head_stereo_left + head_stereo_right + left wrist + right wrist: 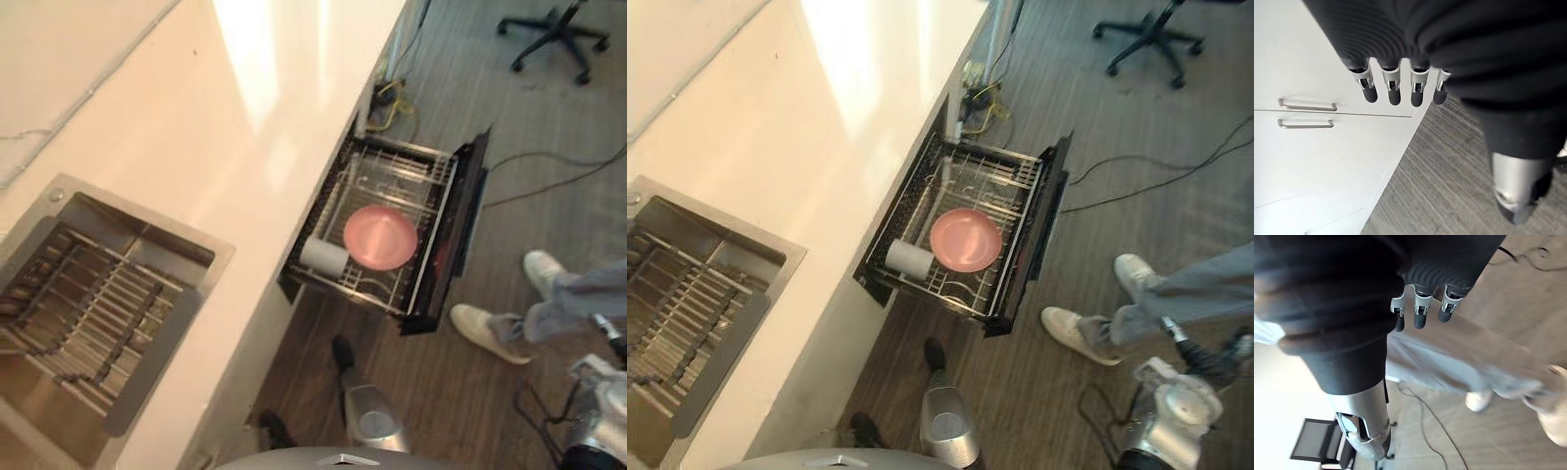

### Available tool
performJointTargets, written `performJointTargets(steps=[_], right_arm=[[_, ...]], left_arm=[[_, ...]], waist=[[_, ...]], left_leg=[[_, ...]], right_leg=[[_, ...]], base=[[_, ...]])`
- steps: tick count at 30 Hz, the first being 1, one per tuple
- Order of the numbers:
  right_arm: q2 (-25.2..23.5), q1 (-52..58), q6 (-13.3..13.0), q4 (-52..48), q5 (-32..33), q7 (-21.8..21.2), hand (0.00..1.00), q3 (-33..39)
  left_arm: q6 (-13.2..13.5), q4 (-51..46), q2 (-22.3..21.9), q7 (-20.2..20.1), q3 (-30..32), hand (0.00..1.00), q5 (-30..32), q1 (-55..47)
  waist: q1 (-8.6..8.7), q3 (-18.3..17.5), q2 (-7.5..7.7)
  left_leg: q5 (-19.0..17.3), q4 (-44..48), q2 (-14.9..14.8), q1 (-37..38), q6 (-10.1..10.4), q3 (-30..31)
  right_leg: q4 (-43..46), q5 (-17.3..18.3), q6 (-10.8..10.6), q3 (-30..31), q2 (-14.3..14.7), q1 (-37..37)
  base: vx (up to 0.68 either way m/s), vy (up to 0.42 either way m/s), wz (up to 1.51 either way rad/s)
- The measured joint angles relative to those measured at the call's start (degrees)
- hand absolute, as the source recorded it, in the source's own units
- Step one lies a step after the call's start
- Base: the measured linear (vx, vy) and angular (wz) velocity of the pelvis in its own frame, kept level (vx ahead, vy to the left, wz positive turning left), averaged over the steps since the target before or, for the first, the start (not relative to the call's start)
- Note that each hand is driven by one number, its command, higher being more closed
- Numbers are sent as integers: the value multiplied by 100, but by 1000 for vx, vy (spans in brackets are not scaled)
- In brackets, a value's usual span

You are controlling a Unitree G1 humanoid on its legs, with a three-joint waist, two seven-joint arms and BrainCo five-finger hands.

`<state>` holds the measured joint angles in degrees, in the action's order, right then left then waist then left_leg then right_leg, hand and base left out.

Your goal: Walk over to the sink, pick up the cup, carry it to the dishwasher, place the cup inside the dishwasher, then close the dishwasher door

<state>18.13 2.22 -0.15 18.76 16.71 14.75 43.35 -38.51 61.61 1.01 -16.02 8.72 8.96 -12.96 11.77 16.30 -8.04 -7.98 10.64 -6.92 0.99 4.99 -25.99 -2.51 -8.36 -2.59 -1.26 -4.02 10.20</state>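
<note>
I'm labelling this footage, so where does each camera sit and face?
Left and right eye views: head, looking down at sink, counter, open dishwasher holding cup and plate; same scene, slightly offset.
Left wrist view: along open left hand toward cabinet and floor.
Right wrist view: along open right hand toward person's legs, also in eye views.

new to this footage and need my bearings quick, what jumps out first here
The open dishwasher drawer under the counter catches the eye first: a pink plate sits in it with a white cup lying on its side beside it. Next, a person's legs in white shoes stand close by on the drawer's right, and the steel sink is set into the counter on the left.
</note>
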Motion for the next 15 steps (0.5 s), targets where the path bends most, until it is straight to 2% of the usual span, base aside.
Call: performJointTargets(steps=[1, 3, 4, 5, 6, 7, 8, 9, 10, 11, 12, 15], right_arm=[[-123, 66, 12, 0, 69, 11, 0, -76], [-591, 129, 38, 2, 269, 27, 0, -415], [-693, 149, 37, 7, 341, 25, 0, -521], [-808, 183, 26, 18, 434, 19, 0, -672], [-999, 211, -32, 63, 570, 18, 0, -859], [-1041, 178, -86, 78, 595, 12, 0, -936], [-1100, 151, -181, 147, 683, 45, 0, -1005], [-1065, 102, -315, 377, 831, 43, 0, -998], [-1008, -5, -481, 726, 1040, 28, 0, -1095], [-974, -33, -533, 782, 1124, 28, 0, -1139], [-908, -72, -711, 908, 1299, 30, 0, -1188], [-852, -47, -855, 961, 1526, 5, 0, -1189]], left_arm=[[57, -8, -2, 106, 10, 0, -49, -1], [372, -35, -5, 511, 46, 0, -182, -2], [465, -43, -4, 610, 76, 0, -212, -2], [636, -55, -25, 778, 163, 0, -266, -2], [952, -156, -65, 1036, 269, 0, -399, 25], [1059, -198, -105, 1119, 276, 0, -449, 23], [1214, -272, -164, 1195, 275, 0, -498, 41], [1296, -304, -212, 1240, 276, 0, -540, 80], [1306, -363, -241, 1314, 260, 0, -587, 122], [1301, -368, -240, 1319, 241, 0, -635, 123], [1271, -370, -257, 1347, 230, 0, -689, 129], [1249, -363, -263, 1439, 213, 0, -919, 138]], waist=[[-15, 8, -59], [-142, 24, -226], [-165, 28, -252], [-203, 35, -303], [-319, 64, -258], [-410, 26, -362], [-453, 95, -341], [-509, 161, -273], [-581, 152, -314], [-589, 162, -300], [-603, 105, -386], [-661, 54, -460]], left_leg=[[82, -51, 56, -6, -5, 37], [244, -201, 210, -31, -28, 169], [213, -207, 211, -64, -68, 235], [20, -245, 177, -117, -153, 297], [-88, -293, 182, -237, -235, 402], [-68, -299, 150, -295, -292, 415], [-53, -321, 144, -308, -297, 432], [-30, -402, 203, -274, -275, 462], [28, -512, 251, -308, -191, 623], [60, -562, 258, -330, -165, 677], [186, -658, 264, -384, -153, 832], [582, -794, 252, -379, -60, 1033]], right_leg=[[-11, -1, -2, -43, -60, -7], [-43, -21, -42, -246, -221, -17], [-42, -37, -65, -313, -233, -17], [-42, -62, -93, -450, -218, -10], [-92, -58, -135, -601, -251, -33], [-40, -112, -73, -645, -250, -14], [256, -74, -10, -661, -310, 2], [267, 62, -77, -732, -361, -5], [121, 46, -74, -877, -381, -61], [60, 29, -74, -930, -381, -79], [-21, 16, -76, -1071, -374, -93], [-42, 7, -86, -1258, -354, -93]], base=[[-62, 25, 43], [-94, 37, 45], [-119, 46, 45], [-136, 45, 47], [-129, 38, 44], [-67, 49, 43], [49, 53, 37], [43, 47, 47], [29, 8, 38], [-4, -28, 46], [42, -35, 38], [65, -34, 31]])
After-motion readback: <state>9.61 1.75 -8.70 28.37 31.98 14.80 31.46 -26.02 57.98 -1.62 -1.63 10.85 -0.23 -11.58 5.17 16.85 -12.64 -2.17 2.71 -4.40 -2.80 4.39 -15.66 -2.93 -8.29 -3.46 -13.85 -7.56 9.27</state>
